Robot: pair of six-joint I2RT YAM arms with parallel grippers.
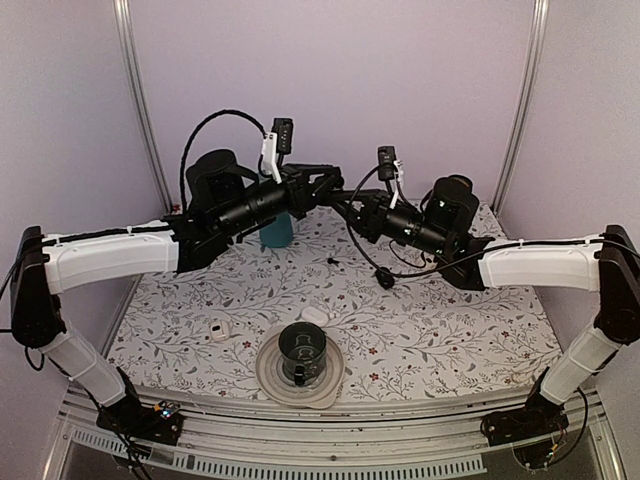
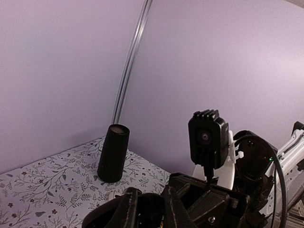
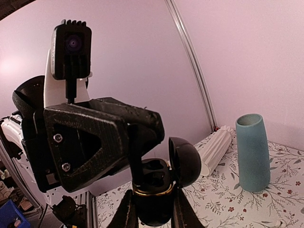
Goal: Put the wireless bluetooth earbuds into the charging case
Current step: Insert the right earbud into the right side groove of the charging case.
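The black charging case (image 3: 154,190) with a gold rim hangs in the air with its lid (image 3: 186,161) swung open, and my right gripper (image 3: 153,211) is shut on its body. From the upper left my left gripper (image 3: 139,159) reaches down into the open case, one finger against the inner wells. Its jaws are nearly together. The earbuds are hidden, so I cannot see whether one sits between the tips. In the top view both grippers, left (image 1: 326,190) and right (image 1: 353,209), meet high over the table's back middle. A tiny black speck (image 1: 333,261) lies on the cloth, too small to identify.
A teal cup (image 1: 277,232) stands behind the left arm, with a white ribbed piece (image 3: 216,152) lying near it. A tall black cylinder (image 2: 113,153) stands at the back. A dark cup (image 1: 302,350) sits on a round plate (image 1: 270,378) near the front. Small white pieces (image 1: 218,330) (image 1: 314,316) lie nearby.
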